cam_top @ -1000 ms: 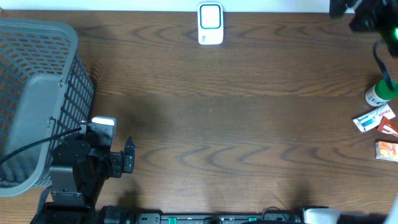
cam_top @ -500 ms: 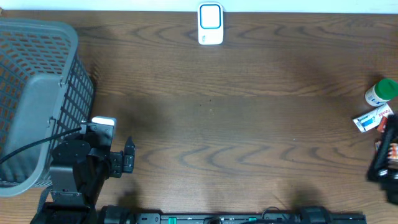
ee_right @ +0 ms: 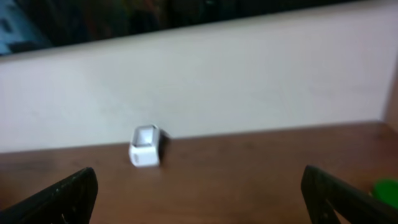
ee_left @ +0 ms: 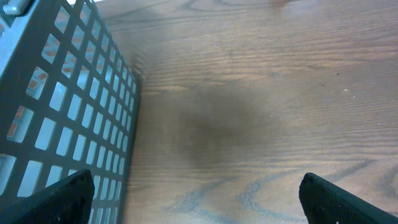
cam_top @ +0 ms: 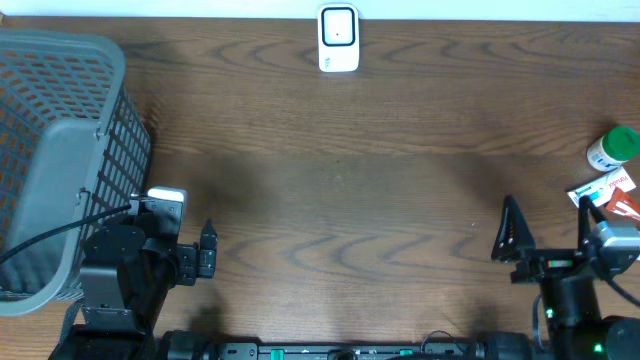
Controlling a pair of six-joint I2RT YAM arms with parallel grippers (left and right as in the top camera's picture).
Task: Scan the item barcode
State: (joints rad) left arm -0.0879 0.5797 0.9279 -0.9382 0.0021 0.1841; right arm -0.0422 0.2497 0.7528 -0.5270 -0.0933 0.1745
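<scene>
Dark brown wood grain is running across the whole table [cam_top: 330,170], and a pale wall [ee_right: 199,87] is standing behind its far edge. A white barcode scanner [cam_top: 338,38] is sitting upright at the middle of that far edge, facing the arms. A grey mesh basket [cam_top: 60,150] is taking up the left end of the table.

The things to be scanned are lying in a small cluster at the right edge, well apart from the scanner. A white bottle with a green cap [cam_top: 612,150] is lying farthest back. Just in front of it a white packet with blue and red print [cam_top: 598,190] is lying flat, and an orange-red pack [cam_top: 627,207] beside it is showing only in part behind the arm.

The right gripper [cam_top: 548,232] is hovering over bare wood just inside that cluster, its jaws spread wide and holding nothing. Its outer finger is crossing the near corner of the white packet as seen from above, and I cannot tell whether it is touching.

The left gripper [ee_left: 199,208] is hovering high at the near left, beside the basket wall, jaws also spread wide and empty over bare wood.
</scene>
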